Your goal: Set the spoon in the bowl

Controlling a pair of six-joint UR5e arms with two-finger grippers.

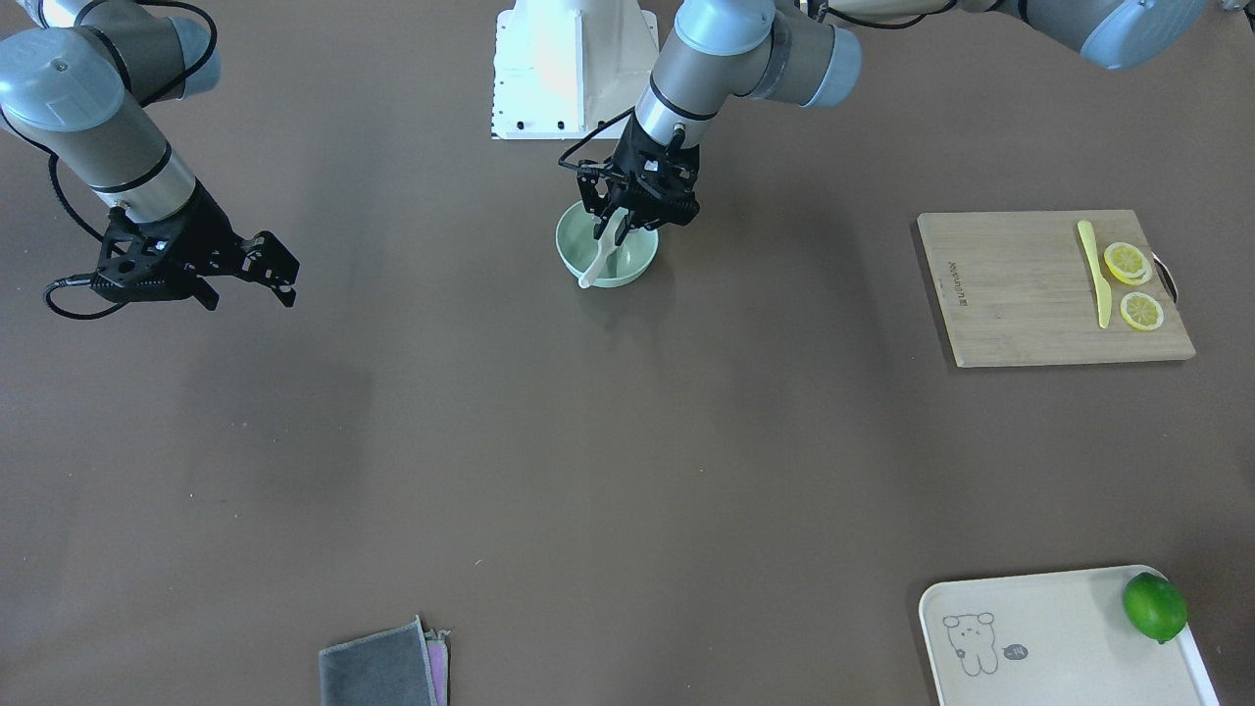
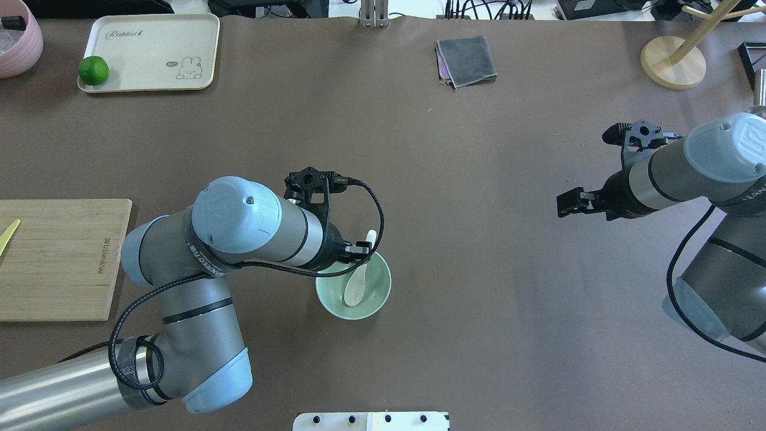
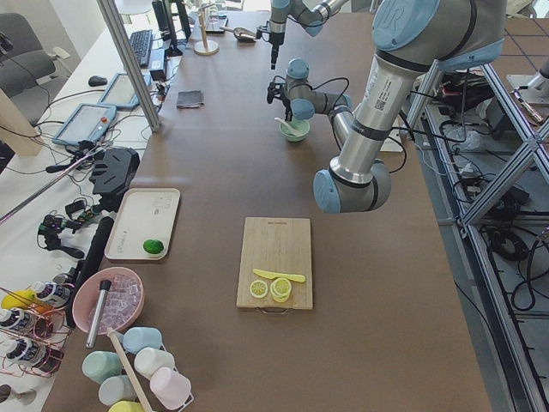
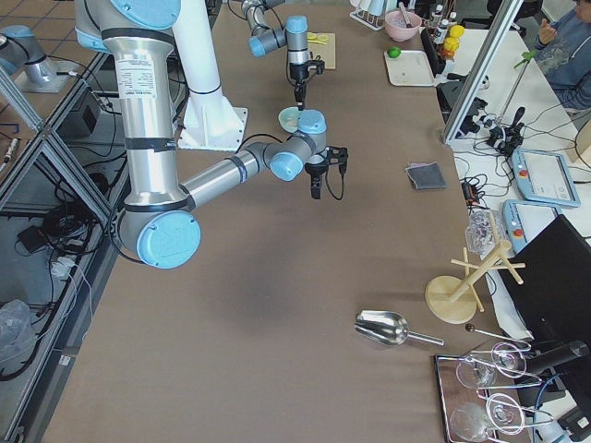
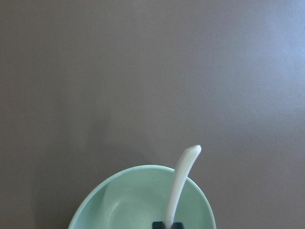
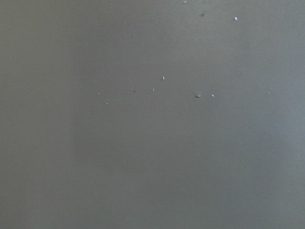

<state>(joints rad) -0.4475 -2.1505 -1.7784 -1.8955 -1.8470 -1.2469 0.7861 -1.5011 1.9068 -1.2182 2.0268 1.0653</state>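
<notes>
The pale mint-green bowl [image 1: 632,263] [image 2: 376,294] stands on the brown table near the robot's base. The white spoon [image 1: 595,265] [image 2: 354,287] has its scoop down inside the bowl and its handle slanting up over the rim. My left gripper [image 1: 616,227] [image 2: 362,250] hangs over the bowl, shut on the spoon's handle. In the left wrist view the spoon [image 5: 180,181] rises from between the fingertips [image 5: 167,224] above the bowl [image 5: 128,200]. My right gripper [image 1: 250,294] [image 2: 588,168] is open and empty, well off to the side above bare table.
A wooden cutting board [image 1: 1020,294] holds a yellow knife [image 1: 1096,270] and lemon slices [image 1: 1128,263]. A cream tray [image 1: 1059,637] carries a lime [image 1: 1155,606]. A folded grey cloth [image 1: 377,667] lies at the far edge. A wooden stand [image 2: 673,63] is at the far right.
</notes>
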